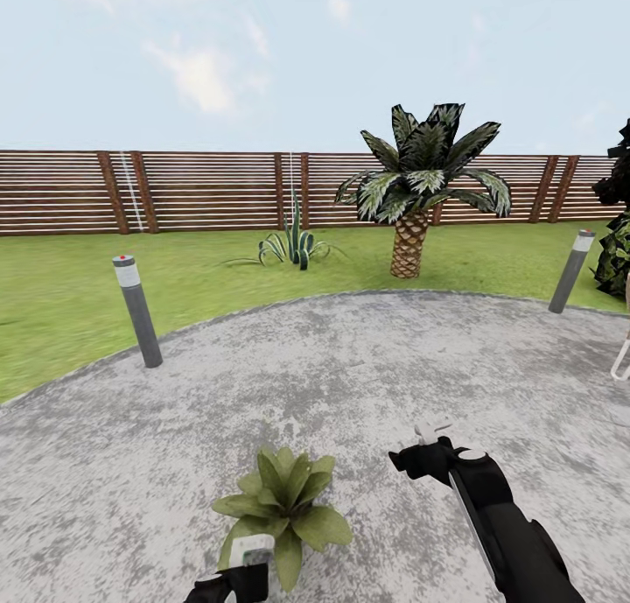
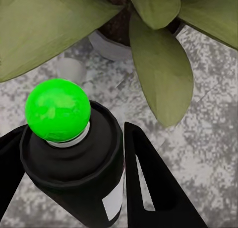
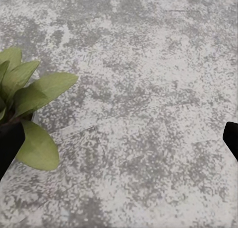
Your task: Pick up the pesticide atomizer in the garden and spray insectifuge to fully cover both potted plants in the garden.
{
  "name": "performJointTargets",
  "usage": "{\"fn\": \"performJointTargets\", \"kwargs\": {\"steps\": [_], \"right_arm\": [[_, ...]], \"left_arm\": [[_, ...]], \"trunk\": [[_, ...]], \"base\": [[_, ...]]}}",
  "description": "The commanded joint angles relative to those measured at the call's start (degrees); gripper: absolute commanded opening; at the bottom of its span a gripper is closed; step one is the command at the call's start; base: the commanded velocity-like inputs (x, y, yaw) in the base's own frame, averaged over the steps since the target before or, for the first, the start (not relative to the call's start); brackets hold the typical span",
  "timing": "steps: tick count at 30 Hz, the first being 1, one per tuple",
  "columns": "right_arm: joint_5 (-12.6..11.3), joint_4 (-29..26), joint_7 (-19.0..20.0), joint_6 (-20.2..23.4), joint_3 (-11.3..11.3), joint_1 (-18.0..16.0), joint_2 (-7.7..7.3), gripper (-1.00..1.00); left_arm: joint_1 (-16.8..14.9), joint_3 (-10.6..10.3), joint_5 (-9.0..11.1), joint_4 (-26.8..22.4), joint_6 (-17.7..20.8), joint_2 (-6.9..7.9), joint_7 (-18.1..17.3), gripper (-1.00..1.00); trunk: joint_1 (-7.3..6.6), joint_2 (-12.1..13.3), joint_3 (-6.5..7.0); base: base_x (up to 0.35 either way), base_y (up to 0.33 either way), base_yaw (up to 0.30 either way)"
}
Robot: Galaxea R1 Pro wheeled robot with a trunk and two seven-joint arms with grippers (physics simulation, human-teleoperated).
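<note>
The pick-up part looked done: the left gripper (image 2: 74, 188) was pressed around the spray bottle (image 2: 79, 163), one black finger (image 2: 153, 188) on each side of its dark body. In the left wrist view the bottle stood between the fingers, with a bright green ball (image 2: 57, 109) on its top, and it was aimed at the potted plant (image 2: 158, 64) just in front, near the leaves but not touching them. In the head view the left gripper (image 1: 241, 577) was at the bottom edge, just beside that plant (image 1: 282, 507), which stood on the grey paved circle (image 1: 350, 367).

The right gripper (image 1: 429, 450) held nothing; in the right wrist view its two finger tips were wide apart at both sides, w/ bare paving between them and the plant's leaves (image 3: 34, 104) to one side.

What was left, as I judge it: spraying of this plant was probably about to start or going on, but no mist or wet cover was visible, so I cannot tell. A second small potted plant was not seen near; the palm (image 1: 420, 183) and the spiky plant (image 1: 293, 244) by the fence (image 1: 175, 192) are not targets. So approx. half of the task or more was open.

Labels: the bottle had a white label patch (image 2: 113, 203), but no writing could be read. No brand anywhere.
</note>
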Motion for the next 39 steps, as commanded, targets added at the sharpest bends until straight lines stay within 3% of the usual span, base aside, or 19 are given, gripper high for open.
{"fn": "performJointTargets", "kwargs": {"steps": [1, 8, 19, 23, 28, 31, 39], "right_arm": [[0.0, 0.0, 0.0, 0.0, 0.0, 0.0, 0.00, 1.00], [0.0, -0.1, 0.0, 0.0, 0.0, 0.0, 0.00, 1.00], [0.0, 0.0, 0.0, 0.0, 0.0, 0.0, 0.00, 1.00], [0.0, 0.0, 0.0, 0.0, 0.0, 0.0, 0.00, 1.00], [0.0, -0.1, -0.1, 0.1, 0.1, 0.0, 0.17, 1.00], [0.0, -0.1, -0.2, 0.2, 0.1, 0.0, 1.25, 1.00], [0.0, -0.1, -0.2, 0.1, 0.1, 0.0, 1.32, 1.00]], "left_arm": [[0.0, 0.0, 0.0, 0.0, 0.0, 0.01, 0.0, -1.00], [0.0, -0.5, -0.5, 0.1, -3.1, 0.12, -0.7, -1.00], [0.0, -0.5, -0.7, 0.1, -4.0, 0.07, -0.8, -1.00], [0.0, -0.5, -0.8, 0.7, -7.6, 0.12, -0.8, -1.00], [0.0, -0.5, -0.7, 0.7, -8.3, 0.13, -0.9, -1.00], [0.0, -0.5, -0.6, 0.7, -8.3, 0.13, -0.9, -1.00], [0.0, -0.5, -0.7, 0.7, -8.3, 0.13, -0.9, -1.00]], "trunk": [[0.00, 0.0, 0.00], [0.00, 0.0, 0.00], [0.00, 0.0, 0.00], [0.00, 0.0, 0.00], [0.00, 0.0, 0.00], [0.00, 0.0, 0.00], [0.00, 0.0, 0.00]], "base": [[0.000, 0.000, 0.000], [0.000, -0.028, 0.000], [0.000, -0.095, 0.000], [-0.142, -0.070, 0.000], [-0.112, -0.049, 0.000], [-0.004, -0.002, -0.012], [0.000, -0.146, -0.003]]}}
